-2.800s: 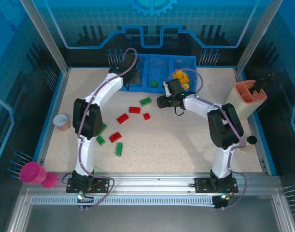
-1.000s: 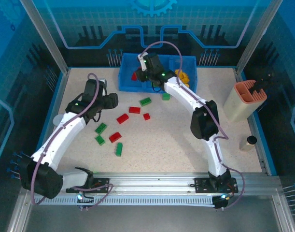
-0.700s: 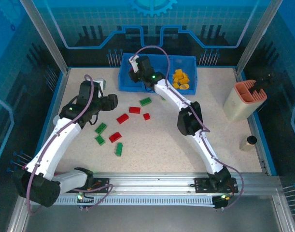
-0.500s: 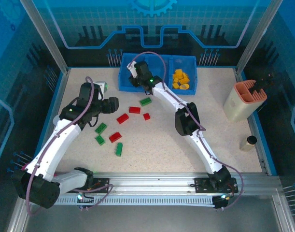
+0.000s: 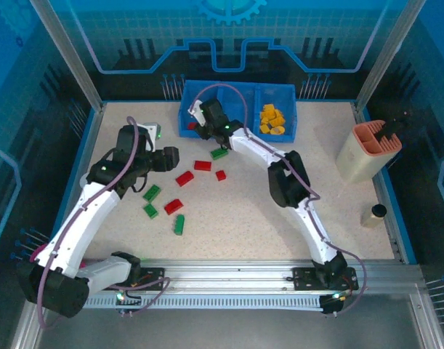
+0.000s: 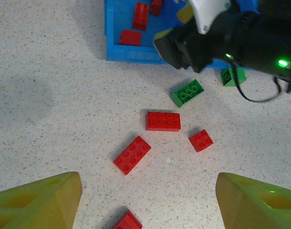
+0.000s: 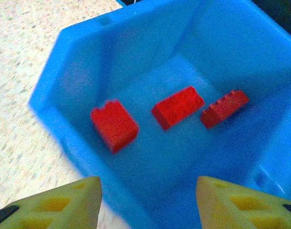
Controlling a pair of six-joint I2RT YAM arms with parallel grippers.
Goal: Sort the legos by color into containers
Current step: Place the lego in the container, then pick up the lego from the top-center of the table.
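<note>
The blue tray (image 5: pixel 240 93) stands at the back of the table. Three red legos (image 7: pixel 177 107) lie in its left compartment (image 7: pixel 150 157), and orange-yellow legos (image 5: pixel 271 120) fill the right one. My right gripper (image 5: pixel 196 125) hangs open over the left compartment (image 7: pixel 147 191), holding nothing. My left gripper (image 5: pixel 171 155) is open above the table (image 6: pixel 147 183). Ahead of it lie red bricks (image 6: pixel 163 120), (image 6: pixel 132 154), (image 6: pixel 201 140) and a green brick (image 6: pixel 187 92). Another green brick (image 6: pixel 233 76) lies partly under the right arm.
More green bricks (image 5: pixel 152 193), (image 5: pixel 179 224) and a red one (image 5: pixel 173 206) lie left of centre. A salmon-and-beige holder (image 5: pixel 370 149) and a small dark cylinder (image 5: pixel 378 212) stand at the right. A pink cup (image 5: pixel 49 259) sits outside the left rail.
The right gripper has moved left along the tray, from the middle to the left compartment. The left arm withdrew from the tray to hover over the loose bricks and has barely moved since.
</note>
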